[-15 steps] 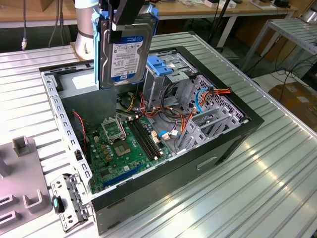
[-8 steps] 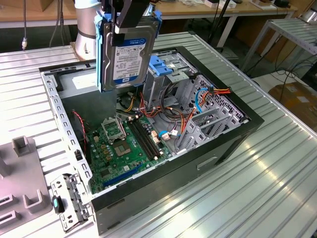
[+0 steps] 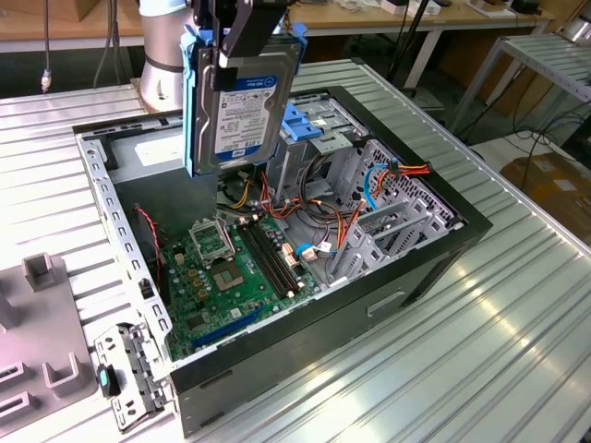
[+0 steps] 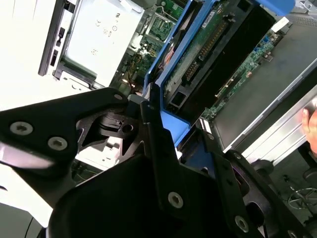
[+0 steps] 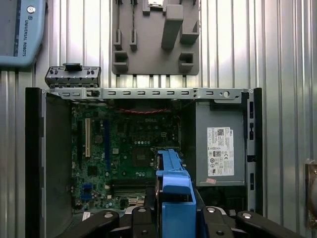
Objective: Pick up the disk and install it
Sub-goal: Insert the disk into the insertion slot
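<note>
Above the open computer case point(image 3: 434, 268), the gripper point(image 3: 236, 41) grips the disk point(image 3: 247, 101) by its upper end, jaws closed on it. It hangs upright, label toward the exterior camera, blue rails point(image 3: 192, 101) on both sides, over the circuit board point(image 3: 217, 277) and beside the drive cage point(image 3: 319, 152). In the first wrist view the power supply point(image 5: 220, 148) lies beside the board.

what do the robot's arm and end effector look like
The smooth silver-grey metal arm is a thick, rounded cylinder. The matte black angular end effector is built of flat linkage bars and broad plates that narrow toward slim fingers. In the second wrist view, round silver screw heads fasten its joints.
</note>
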Tool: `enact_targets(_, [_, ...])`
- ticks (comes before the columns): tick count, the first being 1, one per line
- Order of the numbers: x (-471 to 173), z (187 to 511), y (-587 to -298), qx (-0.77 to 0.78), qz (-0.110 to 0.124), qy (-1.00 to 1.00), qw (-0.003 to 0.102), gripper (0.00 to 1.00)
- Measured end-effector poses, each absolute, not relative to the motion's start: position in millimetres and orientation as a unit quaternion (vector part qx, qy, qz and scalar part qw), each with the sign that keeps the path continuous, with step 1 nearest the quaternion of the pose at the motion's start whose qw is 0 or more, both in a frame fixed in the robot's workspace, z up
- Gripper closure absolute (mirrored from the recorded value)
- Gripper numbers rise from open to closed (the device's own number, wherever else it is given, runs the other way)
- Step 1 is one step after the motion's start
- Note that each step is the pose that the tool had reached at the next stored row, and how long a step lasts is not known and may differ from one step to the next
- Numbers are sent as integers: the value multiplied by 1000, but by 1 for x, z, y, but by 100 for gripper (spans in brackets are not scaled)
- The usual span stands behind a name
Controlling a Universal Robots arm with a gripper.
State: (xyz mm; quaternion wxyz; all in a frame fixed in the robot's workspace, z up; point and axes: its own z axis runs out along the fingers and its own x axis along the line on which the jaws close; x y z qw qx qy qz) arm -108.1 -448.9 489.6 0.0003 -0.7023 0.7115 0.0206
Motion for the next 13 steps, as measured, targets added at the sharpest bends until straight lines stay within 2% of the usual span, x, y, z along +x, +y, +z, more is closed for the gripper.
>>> enact_targets(13, [-106,489,-458,-702,21,712,0,63])
